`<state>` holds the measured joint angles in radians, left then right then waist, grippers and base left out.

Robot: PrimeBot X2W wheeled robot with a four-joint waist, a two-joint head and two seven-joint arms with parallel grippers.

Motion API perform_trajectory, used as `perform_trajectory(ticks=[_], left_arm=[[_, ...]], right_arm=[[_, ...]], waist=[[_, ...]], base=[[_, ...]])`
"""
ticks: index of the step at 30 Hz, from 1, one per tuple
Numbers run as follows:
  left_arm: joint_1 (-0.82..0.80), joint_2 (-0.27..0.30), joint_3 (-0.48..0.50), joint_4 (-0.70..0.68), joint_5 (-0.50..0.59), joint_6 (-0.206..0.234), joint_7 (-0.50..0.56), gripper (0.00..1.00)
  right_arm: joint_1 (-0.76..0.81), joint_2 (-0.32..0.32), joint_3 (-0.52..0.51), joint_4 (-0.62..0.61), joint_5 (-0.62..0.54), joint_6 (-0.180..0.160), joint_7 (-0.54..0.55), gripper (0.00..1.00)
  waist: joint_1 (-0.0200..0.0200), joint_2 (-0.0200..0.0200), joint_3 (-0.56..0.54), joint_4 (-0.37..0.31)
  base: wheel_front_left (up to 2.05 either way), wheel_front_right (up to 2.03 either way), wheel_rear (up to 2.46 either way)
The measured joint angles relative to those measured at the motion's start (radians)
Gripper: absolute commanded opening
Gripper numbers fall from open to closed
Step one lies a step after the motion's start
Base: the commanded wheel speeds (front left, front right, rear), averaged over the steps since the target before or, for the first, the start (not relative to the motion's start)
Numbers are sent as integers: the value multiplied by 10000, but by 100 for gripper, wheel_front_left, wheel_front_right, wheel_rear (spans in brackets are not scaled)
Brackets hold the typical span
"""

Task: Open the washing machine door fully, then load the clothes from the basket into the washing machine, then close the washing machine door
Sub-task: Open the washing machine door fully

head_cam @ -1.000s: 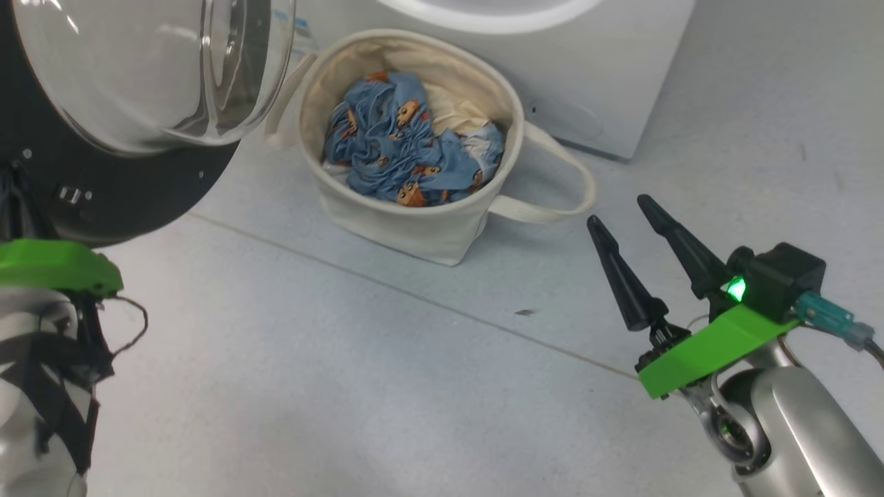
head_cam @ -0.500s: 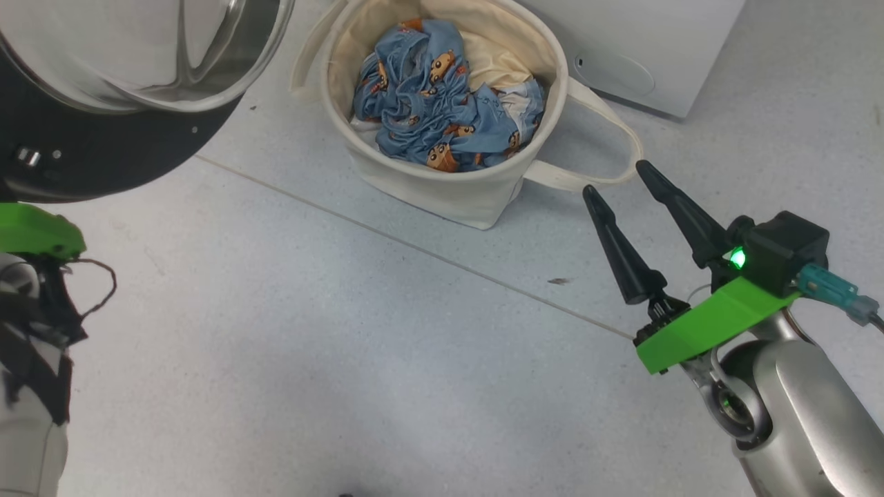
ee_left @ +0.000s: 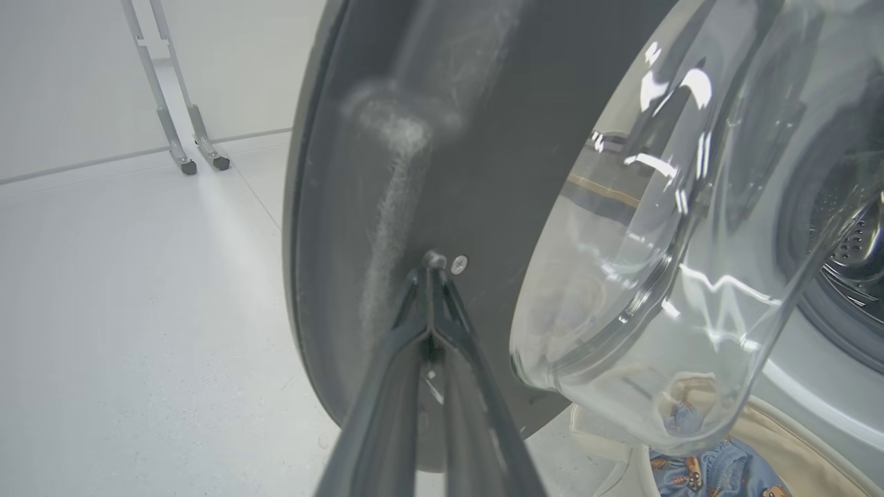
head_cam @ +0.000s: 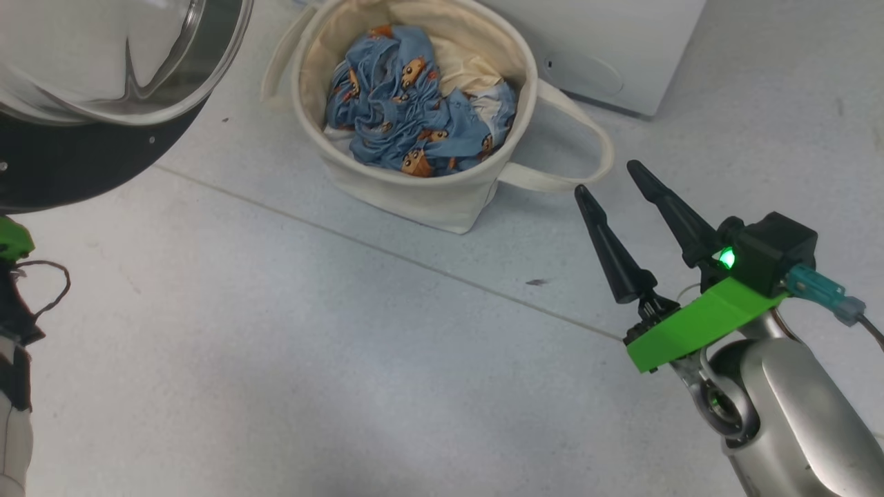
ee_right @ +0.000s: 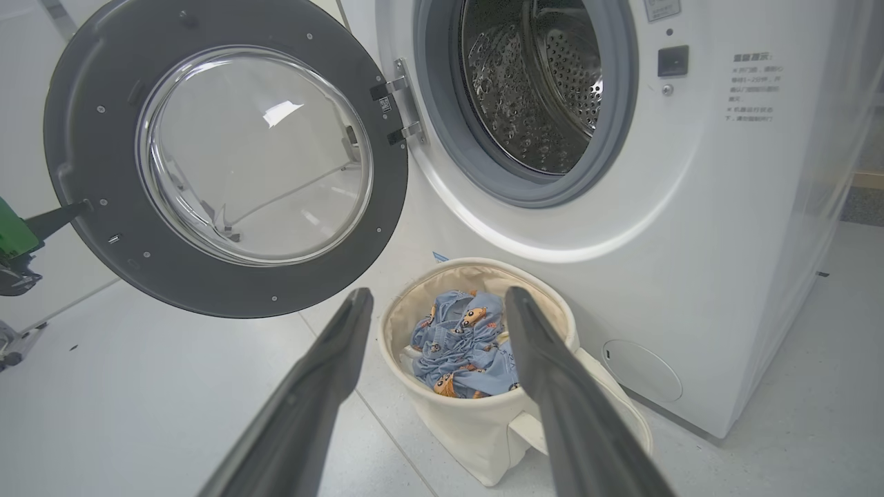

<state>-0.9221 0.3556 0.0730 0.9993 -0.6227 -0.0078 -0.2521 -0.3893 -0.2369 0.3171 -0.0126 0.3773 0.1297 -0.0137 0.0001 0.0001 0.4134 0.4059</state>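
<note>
Blue printed clothes (head_cam: 414, 114) lie bunched in the basket (head_cam: 428, 200), straight ahead of the right gripper (head_cam: 606, 178), the nearer one, its 2 fingers spread and empty, while the left gripper (ee_left: 429, 268), pinched shut, rests against the washing machine door (ee_left: 483, 138).
</note>
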Motion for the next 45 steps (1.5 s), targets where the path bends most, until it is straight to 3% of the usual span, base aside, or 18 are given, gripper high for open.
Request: perform_trajectory(ticks=[5, 6, 7, 15, 21, 25, 30, 38, 45], left_arm=[[-39, 40, 186, 270, 566, -209, 0, 0], [-33, 61, 192, 242, 717, -288, 0, 92], [-22, 65, 215, 198, 805, -326, 0, 100], [1416, -23, 178, -928, 1223, -1064, 0, 100], [3083, -180, -696, -2566, 1005, -1189, 2, 100], [4598, 445, -1877, -4625, 481, -1244, 59, 100], [6058, 1321, -2328, -5797, -192, -1244, 518, 100], [7140, 1707, -2320, -6753, -748, -1227, 1390, 100], [7554, 1948, -2403, -7463, -1122, -1231, 1718, 100]], right_arm=[[32, 35, 75, 178, 107, 0, -209, 100], [58, 40, 100, 219, 146, 0, -268, 100], [78, 44, 130, 278, 196, 0, -324, 100], [681, 90, 203, 656, 600, 0, -863, 100], [1356, 109, 186, 736, 920, 0, -1124, 100], [1801, 105, 86, 748, 1103, 0, -1216, 100], [1964, 100, 42, 759, 1273, 0, -1281, 100], [1964, 50, 27, 895, 1402, 0, -1381, 100], [1961, 12, 25, 980, 1436, 0, -1400, 100]], waist=[[0, 0, -384, -187], [-1, 0, -483, -228], [0, 0, -590, -270], [-1, 0, -1698, -832], [-1, 0, -2549, -1653], [-1, 1, -3174, -2538], [-1, 0, -3660, -3497], [-1, 0, -4108, -4828], [-1, 0, -4283, -5381]], base=[[0, 0, 0], [0, 0, 0], [0, 0, 0], [0, 0, 0], [0, 0, 0], [0, 0, 0], [0, 0, 0], [0, 0, 0], [0, 0, 0]])
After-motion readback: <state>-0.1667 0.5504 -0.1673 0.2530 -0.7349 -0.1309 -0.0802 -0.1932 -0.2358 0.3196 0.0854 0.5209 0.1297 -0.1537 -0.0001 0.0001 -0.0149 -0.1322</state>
